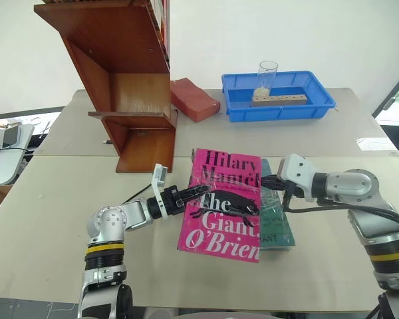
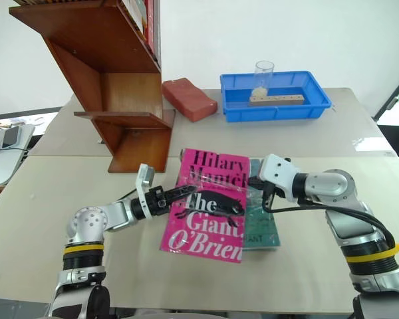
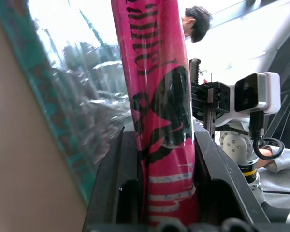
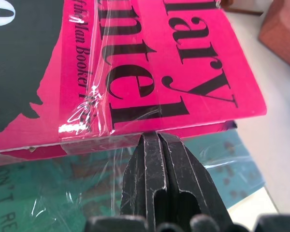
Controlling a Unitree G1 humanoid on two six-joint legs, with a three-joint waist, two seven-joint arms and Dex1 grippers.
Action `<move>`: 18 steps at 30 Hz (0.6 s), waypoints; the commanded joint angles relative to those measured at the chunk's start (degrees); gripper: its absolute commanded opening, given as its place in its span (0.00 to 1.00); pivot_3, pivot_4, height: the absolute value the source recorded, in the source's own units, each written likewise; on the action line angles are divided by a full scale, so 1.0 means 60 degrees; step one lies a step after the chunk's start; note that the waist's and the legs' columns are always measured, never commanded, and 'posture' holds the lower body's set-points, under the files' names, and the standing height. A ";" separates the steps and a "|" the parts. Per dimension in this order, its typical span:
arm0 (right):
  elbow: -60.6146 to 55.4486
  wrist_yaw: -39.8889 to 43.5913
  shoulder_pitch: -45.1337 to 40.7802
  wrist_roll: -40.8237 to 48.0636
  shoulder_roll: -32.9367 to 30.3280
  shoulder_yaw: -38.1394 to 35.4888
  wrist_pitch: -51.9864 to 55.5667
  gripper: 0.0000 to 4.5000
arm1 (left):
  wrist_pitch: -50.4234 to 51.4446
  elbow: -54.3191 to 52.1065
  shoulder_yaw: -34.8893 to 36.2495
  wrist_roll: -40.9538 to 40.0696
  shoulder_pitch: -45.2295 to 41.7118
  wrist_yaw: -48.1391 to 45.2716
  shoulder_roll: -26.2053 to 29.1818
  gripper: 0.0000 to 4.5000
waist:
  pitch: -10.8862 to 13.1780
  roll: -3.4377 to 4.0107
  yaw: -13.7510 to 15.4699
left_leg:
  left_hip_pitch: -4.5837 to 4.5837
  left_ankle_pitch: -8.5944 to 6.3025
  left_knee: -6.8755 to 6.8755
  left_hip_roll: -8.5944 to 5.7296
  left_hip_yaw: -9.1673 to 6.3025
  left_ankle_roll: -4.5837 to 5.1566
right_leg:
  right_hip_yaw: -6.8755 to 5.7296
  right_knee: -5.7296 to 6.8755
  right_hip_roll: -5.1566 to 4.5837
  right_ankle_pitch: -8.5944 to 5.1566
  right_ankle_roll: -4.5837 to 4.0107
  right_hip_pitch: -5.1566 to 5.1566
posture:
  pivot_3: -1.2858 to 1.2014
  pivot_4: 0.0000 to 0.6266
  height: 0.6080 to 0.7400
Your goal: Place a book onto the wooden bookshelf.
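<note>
Book in left gripper, beige table

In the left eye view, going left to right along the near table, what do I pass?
Left gripper shut on the pink book's left edge → pink book → teal-green book showing from under it → right gripper, shut, at the pink book's right edge.

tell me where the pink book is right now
In the left eye view the pink book sits mid-table, gripped at its left edge by the left claw, overlapping the teal book, in front of the wooden bookshelf.
</note>
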 commanded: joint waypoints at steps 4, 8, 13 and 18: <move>-0.0962 0.0323 0.0107 0.1064 -0.1269 -0.1864 0.0867 0.00 | -0.1513 -0.2049 -0.0042 0.0007 -0.1047 -0.0425 0.1197 0.15 | 0.0006 0.0005 0.0057 | 0.0002 0.0002 -0.0002 -0.0002 -0.0007 -0.0004 | -0.0006 -0.0013 -0.0001 0.0001 -0.0002 0.0012 | 0.52 0.24 0.31; -0.1355 0.0692 0.0494 0.1993 -0.2167 -0.3203 0.1825 0.00 | -0.4126 -0.2883 -0.1245 0.1805 -0.2300 -0.1093 0.1996 0.15 | 0.0011 0.0006 0.0128 | 0.0009 0.0019 -0.0003 -0.0014 -0.0021 -0.0034 | -0.0003 -0.0078 -0.0001 0.0002 0.0001 0.0088 | 0.52 0.24 0.31; -0.2315 0.0744 -0.0030 0.3723 -0.2812 -0.4344 0.3599 0.00 | -0.8756 -0.2793 -0.2733 0.5352 -0.4277 -0.1506 0.3102 0.15 | 0.0036 0.0016 0.0019 | 0.0007 0.0020 -0.0018 -0.0026 -0.0019 -0.0036 | 0.0011 -0.0111 -0.0010 0.0022 -0.0011 0.0105 | 0.52 0.24 0.31; -0.2873 -0.0050 -0.1551 0.5279 -0.2690 -0.4175 0.5069 0.00 | -1.3623 -0.1099 -0.3843 0.8486 -0.5266 -0.2097 0.4542 0.15 | 0.0055 0.0040 -0.0143 | 0.0014 0.0020 -0.0057 -0.0026 -0.0020 -0.0033 | 0.0034 -0.0122 -0.0002 0.0026 -0.0014 0.0108 | 0.52 0.24 0.31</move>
